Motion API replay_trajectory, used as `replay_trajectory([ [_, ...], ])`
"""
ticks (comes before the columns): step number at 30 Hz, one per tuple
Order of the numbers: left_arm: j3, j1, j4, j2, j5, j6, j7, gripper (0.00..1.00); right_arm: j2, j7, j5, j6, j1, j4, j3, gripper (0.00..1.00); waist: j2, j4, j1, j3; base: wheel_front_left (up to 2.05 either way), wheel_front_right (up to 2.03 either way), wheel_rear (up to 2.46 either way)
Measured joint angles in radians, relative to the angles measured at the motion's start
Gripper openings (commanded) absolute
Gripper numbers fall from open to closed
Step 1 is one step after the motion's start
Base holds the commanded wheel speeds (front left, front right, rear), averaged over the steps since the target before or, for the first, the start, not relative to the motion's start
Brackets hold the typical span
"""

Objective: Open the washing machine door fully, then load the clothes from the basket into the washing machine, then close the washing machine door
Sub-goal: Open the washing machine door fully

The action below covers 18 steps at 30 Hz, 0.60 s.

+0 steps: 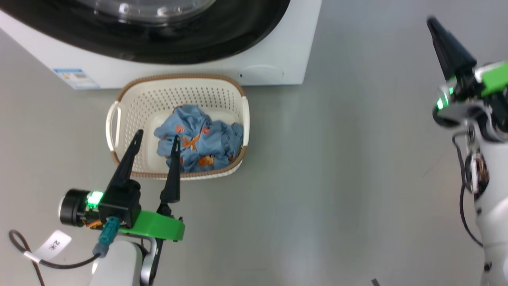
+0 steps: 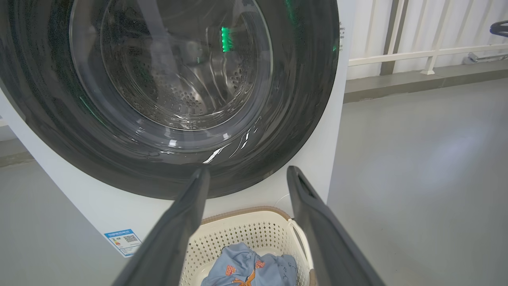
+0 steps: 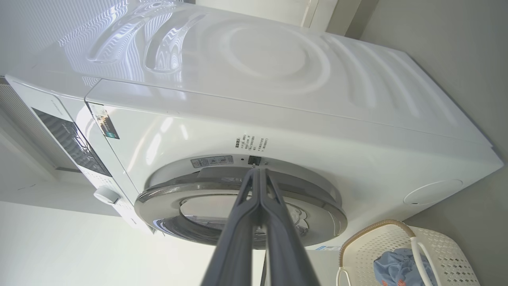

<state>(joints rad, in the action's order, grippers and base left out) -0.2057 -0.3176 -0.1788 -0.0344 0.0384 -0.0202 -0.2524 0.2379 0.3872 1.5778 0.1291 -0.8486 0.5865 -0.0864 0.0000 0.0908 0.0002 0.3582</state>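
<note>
On my head camera the washing machine sits at twelve o'clock. The basket stands on the floor just before it, with the clothes inside. My left end effector hangs at the basket's seven o'clock, and my right end effector is well apart at three o'clock.

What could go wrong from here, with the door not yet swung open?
The open left pincer hovers above the basket, directly before the washing machine door; the door might strike it when swinging out. The shut right pincer points at the door's edge; its tips may slip off the glossy rim.
</note>
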Motion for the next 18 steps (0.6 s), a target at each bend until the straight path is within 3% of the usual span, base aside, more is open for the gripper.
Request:
replay_trajectory([
  [7,-0.023,-0.036,0.011,0.001,0.003,0.017,0.0,1.0,-0.039,0.111,0.063,0.0,-0.209,0.079,0.028,0.0,0.0,0.021,0.0,0.071,0.0,0.0,0.0],
  [18,-0.092,-0.088,0.027,0.003,0.039,0.047,0.0,1.0,-0.058,0.15,0.054,0.0,-0.51,0.26,0.1,0.0,0.0,0.069,0.0,0.15,0.0,0.0,0.0],
])
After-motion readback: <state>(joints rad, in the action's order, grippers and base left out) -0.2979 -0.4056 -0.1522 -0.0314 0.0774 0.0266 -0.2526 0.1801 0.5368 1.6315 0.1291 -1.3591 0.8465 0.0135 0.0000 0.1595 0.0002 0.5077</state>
